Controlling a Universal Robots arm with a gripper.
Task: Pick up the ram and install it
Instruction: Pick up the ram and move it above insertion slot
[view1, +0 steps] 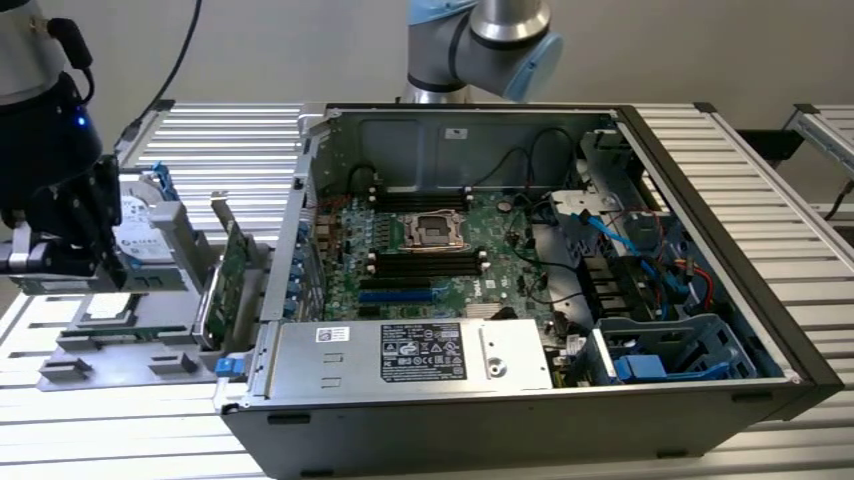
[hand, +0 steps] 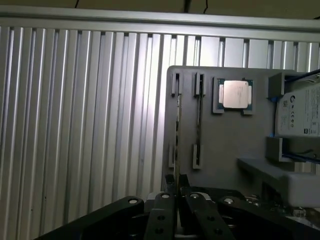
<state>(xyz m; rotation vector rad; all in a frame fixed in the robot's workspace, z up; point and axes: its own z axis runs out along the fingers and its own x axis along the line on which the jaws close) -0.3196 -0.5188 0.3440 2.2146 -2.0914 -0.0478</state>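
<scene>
Tool (hand: 176, 196), pointing down over the grey holder (hand: 225, 145), has its fingers pinched on the edge-on ram (hand: 177, 130).

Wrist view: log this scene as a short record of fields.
gripper: shut on the ram
ram: edge-on, lifted clear above the gray holder
holder: carries a processor and a hard drive
computer case: open, motherboard exposed, to the exterior view's right of the holder
</scene>
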